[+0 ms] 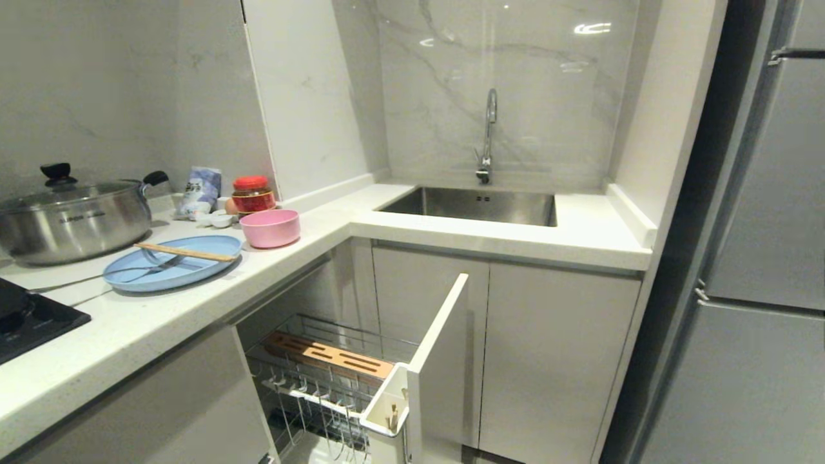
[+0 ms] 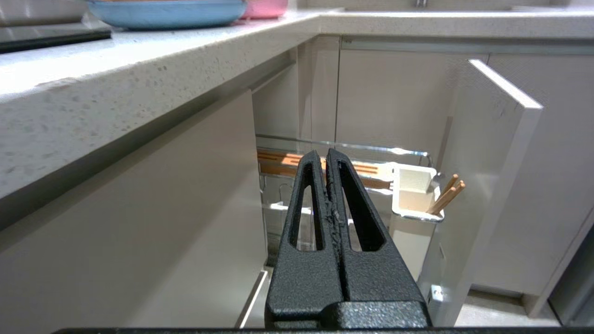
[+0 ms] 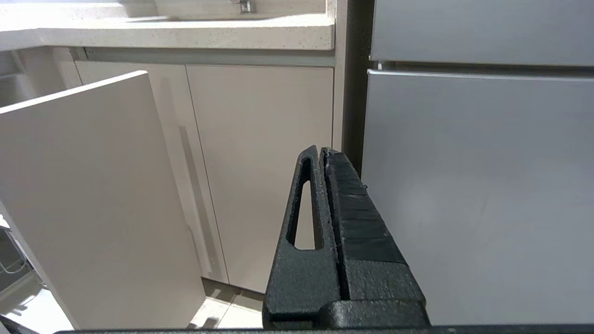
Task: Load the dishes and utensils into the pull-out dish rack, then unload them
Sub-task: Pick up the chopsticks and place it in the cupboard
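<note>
The light-blue plate (image 1: pixel 173 263) lies on the counter with the chopsticks (image 1: pixel 185 252) and the fork (image 1: pixel 151 267) resting across it. The pink bowl (image 1: pixel 270 227) stands just behind it. Below the counter the pull-out dish rack (image 1: pixel 309 386) is drawn out, showing its wooden strip (image 1: pixel 329 354), white utensil bin (image 1: pixel 387 406) and white front panel (image 1: pixel 445 361). Brown sticks (image 2: pixel 448 192) stand in the bin (image 2: pixel 415 199). My left gripper (image 2: pixel 325 153) is shut and empty, low in front of the rack. My right gripper (image 3: pixel 321 150) is shut and empty, facing the cabinet doors. Neither arm shows in the head view.
A steel lidded pot (image 1: pixel 71 216) sits at the counter's left by a black hob (image 1: pixel 32 319). Small saucers (image 1: pixel 216 219), a red-lidded jar (image 1: pixel 252 194) and a packet (image 1: pixel 201 187) stand behind the bowl. The sink (image 1: pixel 474 205) and tap are in the corner, a grey fridge (image 1: pixel 760 258) at right.
</note>
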Controlling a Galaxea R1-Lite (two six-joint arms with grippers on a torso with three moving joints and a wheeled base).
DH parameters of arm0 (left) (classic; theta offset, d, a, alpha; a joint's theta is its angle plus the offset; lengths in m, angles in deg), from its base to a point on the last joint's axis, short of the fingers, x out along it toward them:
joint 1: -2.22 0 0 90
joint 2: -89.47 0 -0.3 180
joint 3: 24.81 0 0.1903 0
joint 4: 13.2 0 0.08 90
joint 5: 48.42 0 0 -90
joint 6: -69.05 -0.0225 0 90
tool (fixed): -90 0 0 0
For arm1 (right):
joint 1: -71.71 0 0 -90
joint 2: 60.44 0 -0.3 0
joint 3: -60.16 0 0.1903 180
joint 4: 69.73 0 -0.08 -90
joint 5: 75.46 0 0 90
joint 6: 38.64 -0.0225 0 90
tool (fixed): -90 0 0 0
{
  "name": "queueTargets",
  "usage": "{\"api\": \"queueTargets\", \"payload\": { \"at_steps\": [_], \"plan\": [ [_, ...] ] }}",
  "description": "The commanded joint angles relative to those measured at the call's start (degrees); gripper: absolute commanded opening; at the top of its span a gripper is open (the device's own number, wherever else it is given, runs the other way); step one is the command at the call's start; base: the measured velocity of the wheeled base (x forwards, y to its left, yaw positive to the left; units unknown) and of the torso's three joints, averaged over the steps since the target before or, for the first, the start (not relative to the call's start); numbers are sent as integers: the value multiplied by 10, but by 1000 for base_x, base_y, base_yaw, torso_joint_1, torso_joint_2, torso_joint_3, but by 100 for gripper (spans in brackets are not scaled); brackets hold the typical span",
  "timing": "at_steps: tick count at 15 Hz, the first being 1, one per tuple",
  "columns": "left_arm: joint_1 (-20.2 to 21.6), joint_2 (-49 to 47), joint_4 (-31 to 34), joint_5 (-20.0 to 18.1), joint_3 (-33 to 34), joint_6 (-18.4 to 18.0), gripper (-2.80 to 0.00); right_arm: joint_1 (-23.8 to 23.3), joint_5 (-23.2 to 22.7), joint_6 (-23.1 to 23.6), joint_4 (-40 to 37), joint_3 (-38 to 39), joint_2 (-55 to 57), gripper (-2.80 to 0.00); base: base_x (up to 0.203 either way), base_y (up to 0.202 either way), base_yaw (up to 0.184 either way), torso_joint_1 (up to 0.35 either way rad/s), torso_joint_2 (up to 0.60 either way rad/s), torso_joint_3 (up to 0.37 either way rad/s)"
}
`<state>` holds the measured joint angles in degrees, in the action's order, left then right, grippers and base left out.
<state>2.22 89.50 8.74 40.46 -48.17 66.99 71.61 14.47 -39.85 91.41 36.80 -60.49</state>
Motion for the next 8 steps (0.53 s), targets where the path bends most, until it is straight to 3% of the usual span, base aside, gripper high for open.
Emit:
{"api": "queueTargets", "payload": {
  "at_steps": [1,8],
  "plan": [
    [0,-1,2,-3,6,-6,-280,0,0,0,1,15,0,-280,0,0,0,2,3,-135],
    [0,-1,3,-5,6,-14,-280,0,0,0,1,15,0,-280,0,0,0,1,2,-194]
  ]
}}
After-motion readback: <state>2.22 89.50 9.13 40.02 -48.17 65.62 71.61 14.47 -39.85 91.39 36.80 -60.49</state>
